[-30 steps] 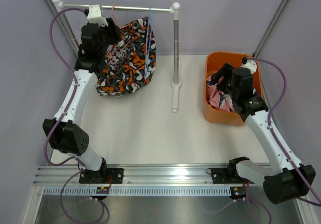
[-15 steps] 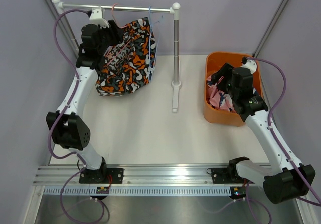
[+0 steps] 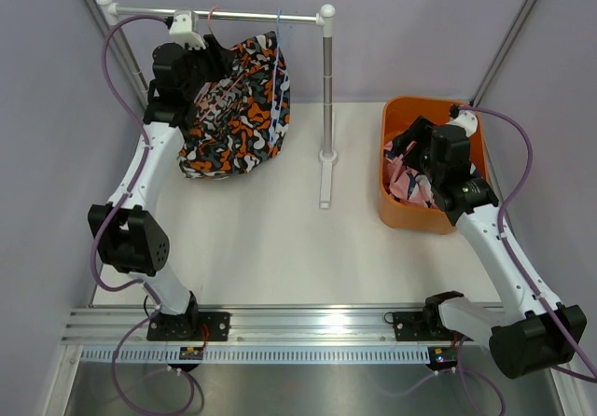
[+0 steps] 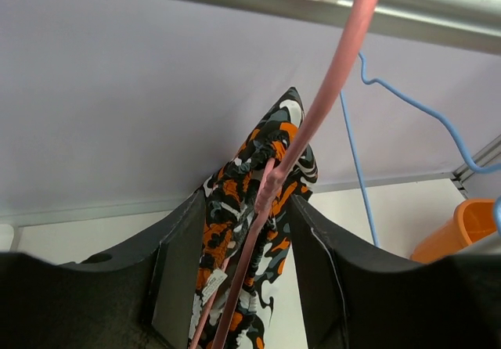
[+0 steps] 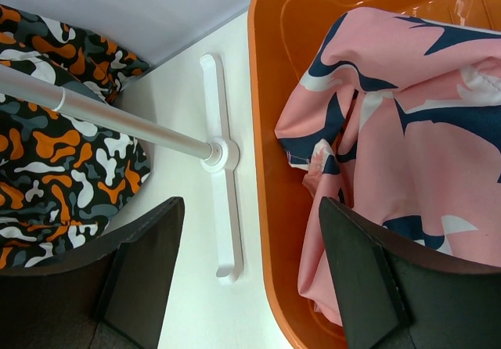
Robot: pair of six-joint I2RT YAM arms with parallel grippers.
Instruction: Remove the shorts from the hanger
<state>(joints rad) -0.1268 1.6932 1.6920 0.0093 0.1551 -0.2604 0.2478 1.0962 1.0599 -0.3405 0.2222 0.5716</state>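
Orange bin (image 5: 270,169) contains the pink shorts (image 5: 407,130); right pincer (image 5: 250,208) hovers wide above. Left pincer (image 4: 244,204) stands wide around the black shorts (image 4: 258,169).

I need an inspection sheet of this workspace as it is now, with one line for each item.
Surface: white table, carrying the rack and the bin.
Job's things: black and orange shorts hang on the pink hanger from the rack bar; pink shorts lie in the orange bin.
Clutter: blue hanger on the same bar; no garment seen on it.
Grippers: left end effector open, fingers either side of the pink hanger and shorts; right end effector open, holding nothing, above the bin's edge.
Cables: purple cables loop along both arms.
Surroundings: grey walls; metal mounting track at the near edge.
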